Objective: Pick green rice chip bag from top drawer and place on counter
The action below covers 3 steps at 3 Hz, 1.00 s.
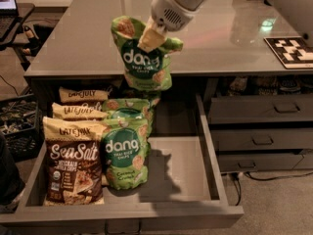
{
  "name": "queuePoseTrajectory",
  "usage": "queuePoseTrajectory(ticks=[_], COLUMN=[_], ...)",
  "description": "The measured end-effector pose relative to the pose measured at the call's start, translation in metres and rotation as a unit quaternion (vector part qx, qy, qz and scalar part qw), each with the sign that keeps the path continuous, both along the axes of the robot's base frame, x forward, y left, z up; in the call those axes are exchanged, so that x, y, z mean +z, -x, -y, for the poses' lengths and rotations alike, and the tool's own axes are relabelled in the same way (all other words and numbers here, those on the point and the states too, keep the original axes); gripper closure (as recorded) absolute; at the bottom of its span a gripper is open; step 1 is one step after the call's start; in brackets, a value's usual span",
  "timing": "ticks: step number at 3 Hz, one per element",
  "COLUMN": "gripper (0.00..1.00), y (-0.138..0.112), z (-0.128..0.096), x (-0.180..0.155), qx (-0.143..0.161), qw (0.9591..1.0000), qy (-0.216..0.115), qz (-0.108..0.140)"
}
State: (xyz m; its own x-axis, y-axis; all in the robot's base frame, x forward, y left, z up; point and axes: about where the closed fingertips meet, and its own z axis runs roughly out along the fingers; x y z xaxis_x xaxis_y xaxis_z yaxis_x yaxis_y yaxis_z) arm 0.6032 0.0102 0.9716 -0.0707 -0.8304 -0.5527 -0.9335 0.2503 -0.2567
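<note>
A green rice chip bag (142,58), its dark-green circle carrying the white word "dang", hangs in the air, pinched by its crumpled top edge in the robot's gripper (150,39). The two pale fingers are closed tight on the pouch. The bag dangles upright with its label facing the camera, above the rear of the open top drawer (146,213) and just in front of the counter (83,38). In this view its lower half crosses the counter's front edge. It touches nothing but the gripper. The white arm (178,4) reaches down to it from the upper right.

Below, more dang bags (124,155) stand in a row in the drawer. The front one shows the same logo and, lower down, what looks like "Coconut Crunch". To their left stands a row of brown-and-cream Late July bags (73,163), the nearest lettered "Sea Salt". The right half of the drawer's light grey floor carries the shadow of the held bag.

On the glossy grey counter, far right, lies a black-and-white marker (291,50). Under it are narrower drawers (259,112) with bar handles, all closed. A black crate (14,126) sits on the floor at left.
</note>
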Motion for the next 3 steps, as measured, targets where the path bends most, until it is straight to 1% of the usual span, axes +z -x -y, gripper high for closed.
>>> queuePoseTrajectory(ticks=[1, 2, 3], gripper=[1.00, 1.00, 1.00], y=[-0.041, -0.076, -0.105], z=[0.011, 0.017, 0.018], x=[0.009, 0.022, 0.034], qx=[-0.004, -0.003, -0.002], qw=[1.0000, 0.9999, 0.9998], qy=[-0.004, -0.001, 0.005], qz=[0.003, 0.011, 0.021])
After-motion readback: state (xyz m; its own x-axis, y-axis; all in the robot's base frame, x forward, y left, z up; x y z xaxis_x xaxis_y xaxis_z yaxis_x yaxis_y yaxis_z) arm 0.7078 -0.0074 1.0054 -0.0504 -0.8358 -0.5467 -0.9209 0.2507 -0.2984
